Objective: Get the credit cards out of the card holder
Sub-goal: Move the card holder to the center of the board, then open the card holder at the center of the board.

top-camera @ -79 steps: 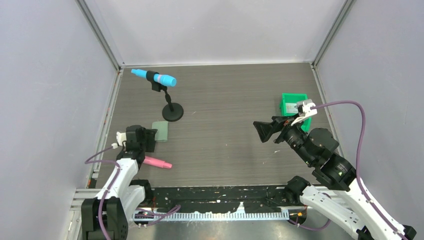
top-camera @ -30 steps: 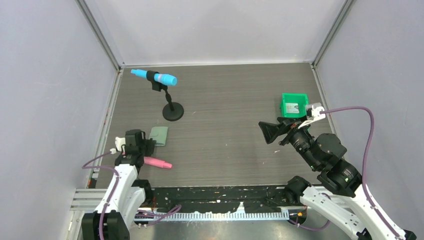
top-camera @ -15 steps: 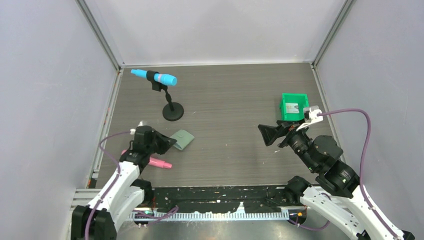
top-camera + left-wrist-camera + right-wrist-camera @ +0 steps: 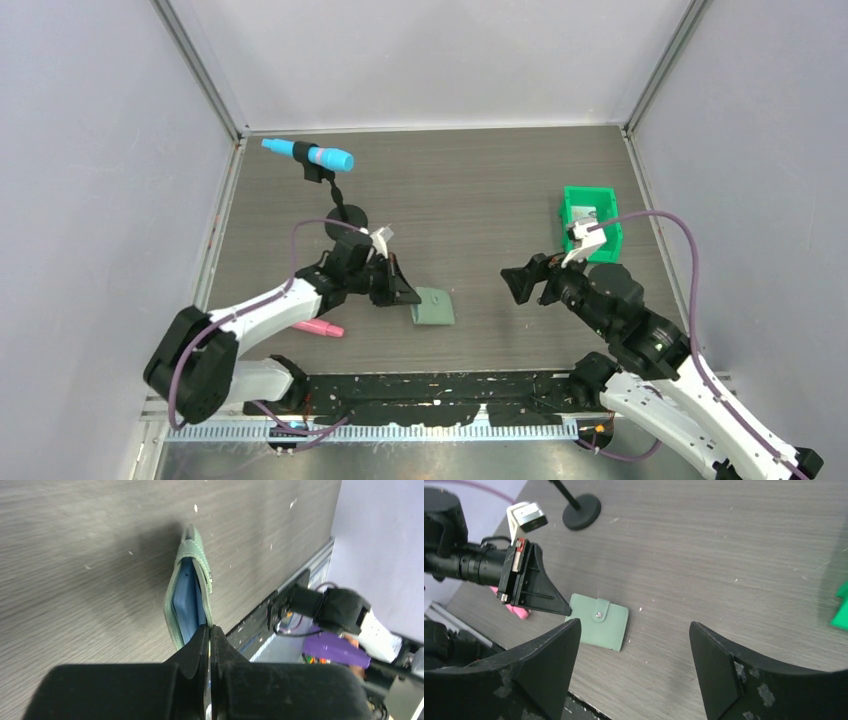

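Tightly, the left gripper pinches the closed card holder.

Readable text: none in any view
card holder: plain cover with a snap; no lettering legible
bin: nothing legible; too small to tell
pink marker: no marking legible
counter: bare wood grain; no signs

The card holder has slid from the left side of the table to the middle front. The left gripper stretched out with it, jaws pinched on its edge. The right gripper moved lower.
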### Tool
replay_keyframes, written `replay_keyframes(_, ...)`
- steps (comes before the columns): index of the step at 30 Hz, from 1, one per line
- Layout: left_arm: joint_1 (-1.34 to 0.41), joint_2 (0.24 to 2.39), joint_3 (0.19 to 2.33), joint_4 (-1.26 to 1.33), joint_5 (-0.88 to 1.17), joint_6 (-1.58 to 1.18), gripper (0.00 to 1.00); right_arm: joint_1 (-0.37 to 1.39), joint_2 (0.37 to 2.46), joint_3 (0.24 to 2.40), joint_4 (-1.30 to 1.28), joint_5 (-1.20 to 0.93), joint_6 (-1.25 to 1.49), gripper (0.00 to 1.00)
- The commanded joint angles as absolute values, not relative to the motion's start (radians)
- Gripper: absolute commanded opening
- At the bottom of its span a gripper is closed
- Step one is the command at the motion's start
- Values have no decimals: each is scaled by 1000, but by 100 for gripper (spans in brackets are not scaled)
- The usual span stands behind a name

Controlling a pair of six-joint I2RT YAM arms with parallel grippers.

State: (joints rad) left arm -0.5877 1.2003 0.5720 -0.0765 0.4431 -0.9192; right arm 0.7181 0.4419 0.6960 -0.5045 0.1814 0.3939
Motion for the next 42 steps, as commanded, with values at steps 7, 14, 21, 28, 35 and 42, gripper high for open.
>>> replay_keyframes(7,-615,1349,688,-83,555,-781,4,721,638,584,-371,-71,397,72)
replay_keyframes(14,-614,1234,711,-197,426,-749,41,721,779,532,-203,-82,440,61)
replay_keyframes(21,-614,1013,721,-394,203,-723,51,770,872,485,23,-74,391,55)
replay_keyframes(28,-611,785,698,-491,77,-719,52,827,1027,489,136,-10,343,51)
replay_keyframes(35,-612,660,632,-537,8,-732,52,988,1222,583,156,141,223,49)
replay_keyframes(42,-612,594,583,-546,-26,-747,52,1072,1412,700,120,223,161,46)
